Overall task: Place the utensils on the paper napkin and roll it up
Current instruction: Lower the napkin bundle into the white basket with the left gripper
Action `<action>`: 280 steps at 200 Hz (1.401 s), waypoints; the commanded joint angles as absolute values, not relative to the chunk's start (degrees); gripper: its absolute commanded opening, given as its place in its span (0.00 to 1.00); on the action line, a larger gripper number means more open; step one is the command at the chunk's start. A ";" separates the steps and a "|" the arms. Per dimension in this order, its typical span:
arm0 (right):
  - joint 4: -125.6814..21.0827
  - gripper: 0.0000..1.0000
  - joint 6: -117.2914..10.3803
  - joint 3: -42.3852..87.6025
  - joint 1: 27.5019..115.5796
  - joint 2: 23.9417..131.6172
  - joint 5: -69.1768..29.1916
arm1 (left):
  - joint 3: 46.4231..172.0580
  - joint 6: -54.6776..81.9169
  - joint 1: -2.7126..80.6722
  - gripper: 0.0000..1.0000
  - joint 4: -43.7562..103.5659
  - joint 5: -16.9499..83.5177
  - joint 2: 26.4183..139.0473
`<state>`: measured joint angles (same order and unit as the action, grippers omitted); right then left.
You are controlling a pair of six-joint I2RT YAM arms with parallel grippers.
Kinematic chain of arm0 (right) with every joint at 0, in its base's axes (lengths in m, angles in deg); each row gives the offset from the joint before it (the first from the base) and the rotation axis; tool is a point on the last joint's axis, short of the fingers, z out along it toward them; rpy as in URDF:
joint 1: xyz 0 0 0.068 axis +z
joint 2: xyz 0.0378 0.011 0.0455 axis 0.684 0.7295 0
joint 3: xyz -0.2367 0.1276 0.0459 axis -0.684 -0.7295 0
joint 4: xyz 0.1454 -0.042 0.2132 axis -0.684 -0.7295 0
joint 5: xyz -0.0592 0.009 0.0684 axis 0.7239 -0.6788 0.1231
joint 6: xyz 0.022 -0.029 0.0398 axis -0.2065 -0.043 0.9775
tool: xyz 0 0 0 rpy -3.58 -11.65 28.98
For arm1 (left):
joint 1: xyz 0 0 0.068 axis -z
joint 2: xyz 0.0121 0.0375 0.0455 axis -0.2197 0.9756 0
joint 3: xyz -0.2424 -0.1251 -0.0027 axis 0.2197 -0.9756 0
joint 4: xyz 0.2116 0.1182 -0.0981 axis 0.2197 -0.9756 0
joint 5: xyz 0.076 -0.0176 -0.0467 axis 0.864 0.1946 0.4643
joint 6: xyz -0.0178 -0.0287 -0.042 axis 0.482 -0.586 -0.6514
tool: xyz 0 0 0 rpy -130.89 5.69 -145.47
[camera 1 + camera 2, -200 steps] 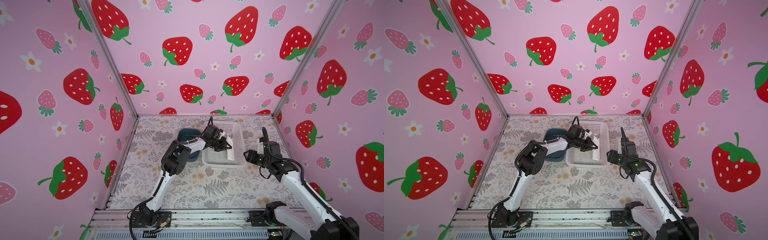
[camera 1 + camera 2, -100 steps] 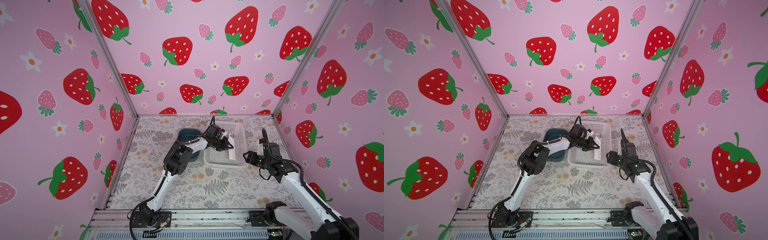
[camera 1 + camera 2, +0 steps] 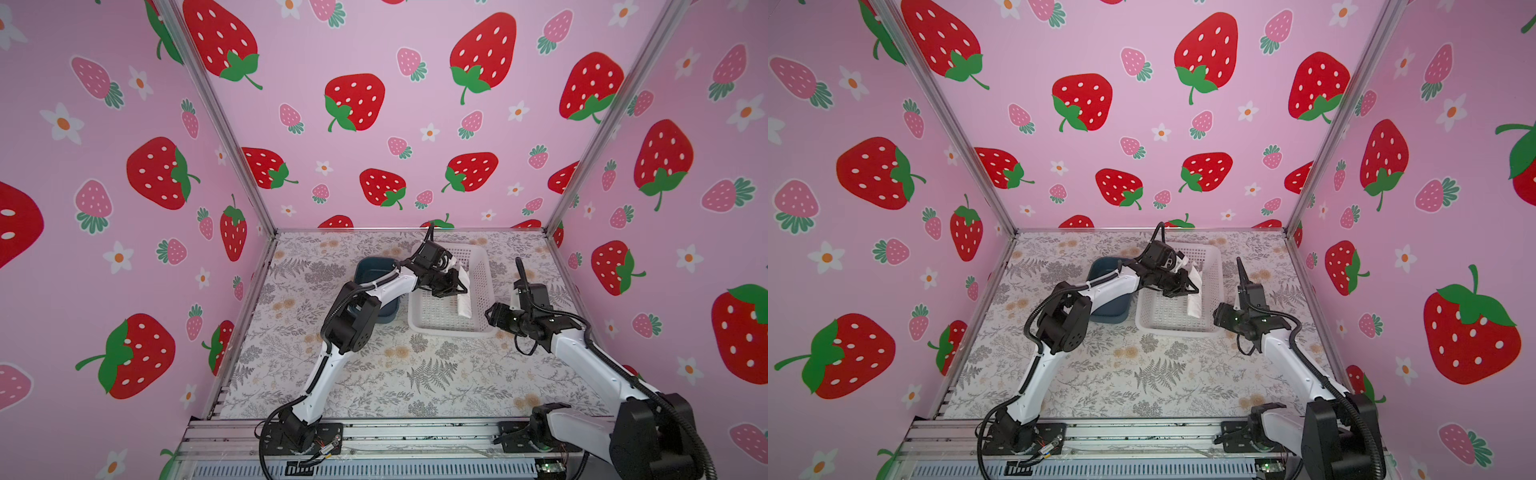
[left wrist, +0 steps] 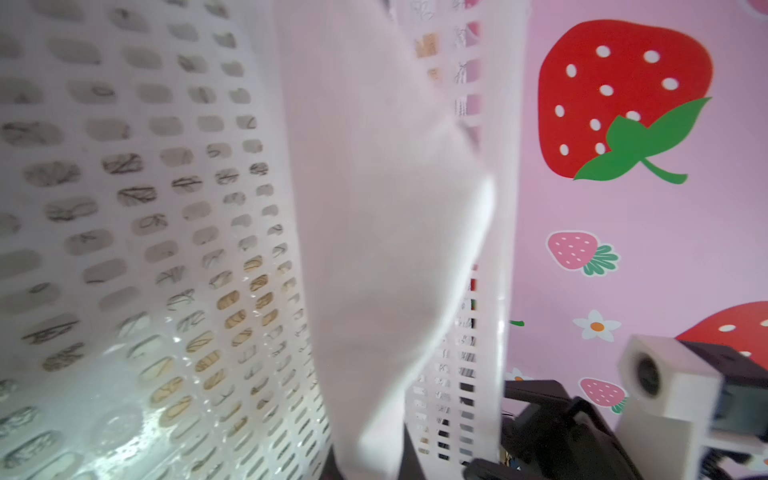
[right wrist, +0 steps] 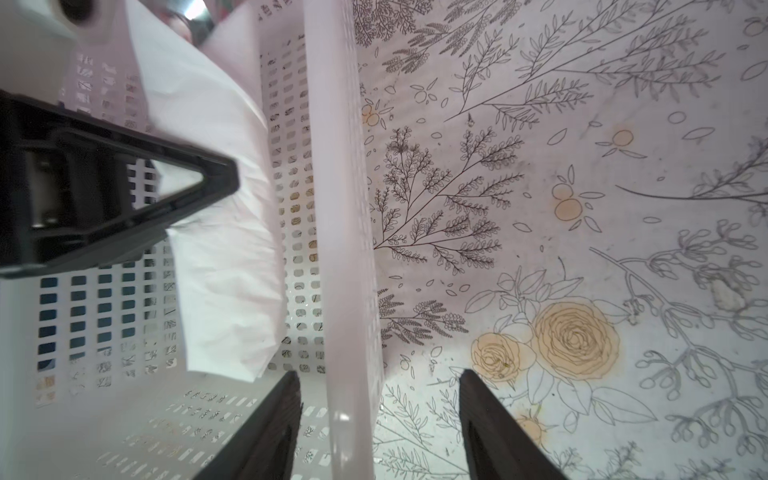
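Jaws are clenched on the paper napkin (image 3: 464,301) (left gripper (image 3: 455,286)), spread (right gripper (image 3: 490,315), basket's (image 3: 449,331) four o'clock); slow lifting is advised.

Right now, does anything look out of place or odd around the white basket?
Yes. The paper napkin is not lying flat: it hangs limp and crumpled from the shut left gripper inside the white basket, against its wall. The open right gripper straddles that wall's rim. No utensils are clearly in view.
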<state>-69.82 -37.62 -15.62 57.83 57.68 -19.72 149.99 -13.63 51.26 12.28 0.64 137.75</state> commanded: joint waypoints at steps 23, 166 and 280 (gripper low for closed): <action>-63.19 0.54 -41.42 -12.73 57.26 63.29 -27.80 | 155.69 -13.28 52.02 0.10 9.18 0.23 138.29; -62.44 0.56 -38.59 -17.67 57.84 58.45 -30.93 | 162.05 -13.55 52.00 0.10 5.75 -0.52 147.69; -65.83 0.59 -37.32 -17.38 57.84 53.33 -26.90 | 161.67 -8.88 52.14 0.30 -1.81 3.78 148.70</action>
<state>-64.00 -37.77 -17.37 57.70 54.82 -28.33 159.72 -11.42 51.87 2.77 1.60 148.22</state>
